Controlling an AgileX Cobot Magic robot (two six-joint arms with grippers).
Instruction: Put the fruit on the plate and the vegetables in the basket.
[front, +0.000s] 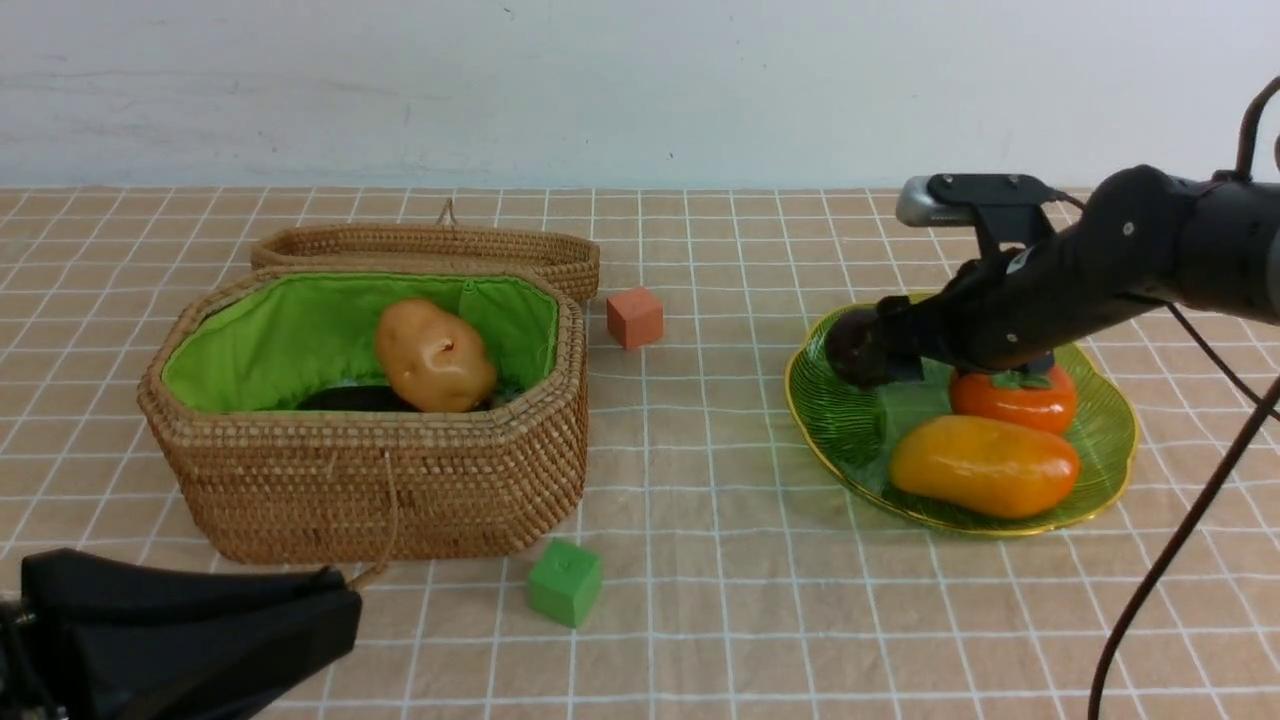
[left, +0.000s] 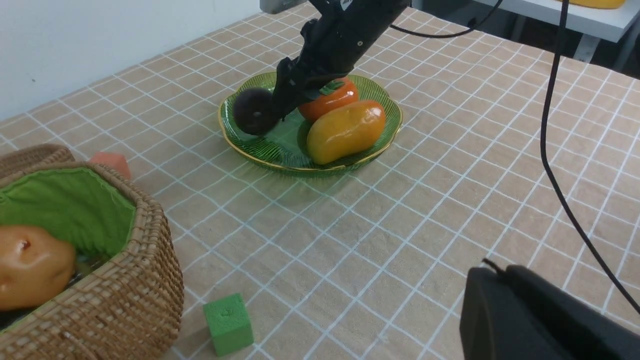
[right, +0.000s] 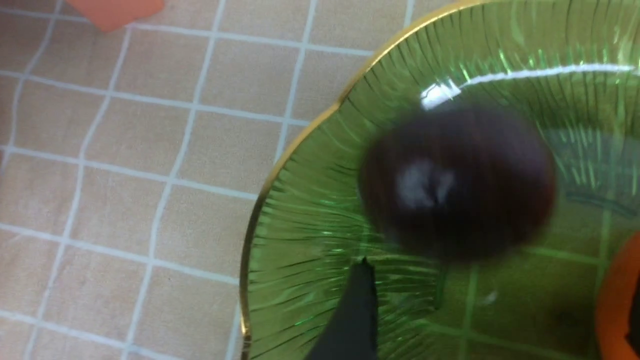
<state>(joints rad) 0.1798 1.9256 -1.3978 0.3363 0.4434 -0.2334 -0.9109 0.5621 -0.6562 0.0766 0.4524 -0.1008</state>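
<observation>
The green ribbed plate (front: 850, 430) holds the mango (front: 985, 465), the persimmon (front: 1012, 398) and the dark purple ball (front: 850, 345). My right gripper (front: 885, 345) is open just over the plate, right beside the ball, which looks blurred and lies beyond the fingertips in the right wrist view (right: 457, 182), not between them. The wicker basket (front: 380, 480) holds the potato (front: 435, 355) on top of the dark eggplant (front: 350, 398); the radish is hidden. My left gripper (front: 340, 600) is shut and empty, raised near the table's front left.
An orange cube (front: 634, 317) sits behind and to the right of the basket, a green cube (front: 565, 582) in front of it. The basket's lid (front: 430, 250) lies open behind it. The right arm's cable (front: 1180, 540) hangs at the right.
</observation>
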